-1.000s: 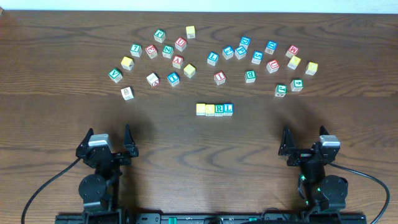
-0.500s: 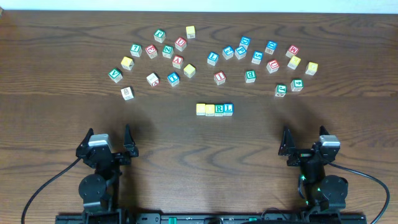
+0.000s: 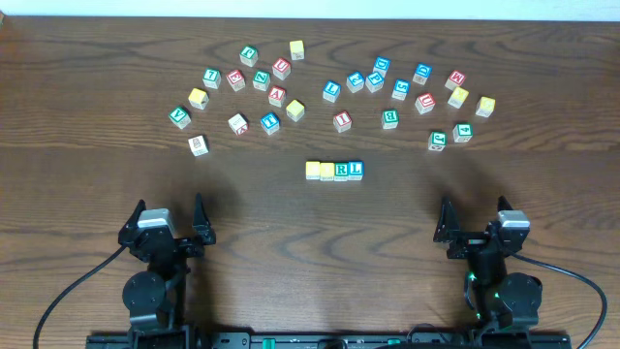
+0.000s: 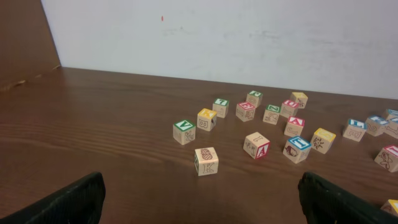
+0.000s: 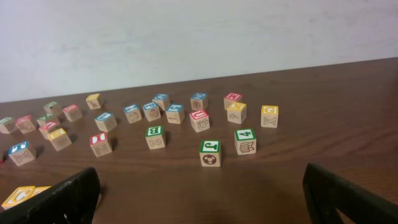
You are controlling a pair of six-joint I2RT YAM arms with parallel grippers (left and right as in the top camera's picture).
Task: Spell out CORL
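Found the four cubes (image 3: 334,170) touching in a row at centre, on the near side of the scattered blocks (image 3: 277,95). Saw left gripper (image 3: 170,215) and right gripper (image 3: 475,221) spread wide, empty, well apart from the row. Judged that a careless reach could nudge the row crooked.

One wooden table (image 3: 97,194) carries thirty-one small alphabet cubes (image 3: 277,95) by the overhead count. Four of them make up the CORL row (image 3: 334,171): two with yellow tops, one with a green R (image 3: 341,171) and one with a blue L (image 3: 356,169). The other twenty-seven are loose cubes; five of those show yellow tops, while the red, green and blue ones are too small to tally surely. There are two arms (image 3: 145,291), with one left gripper (image 3: 170,206) and one right gripper (image 3: 475,215).
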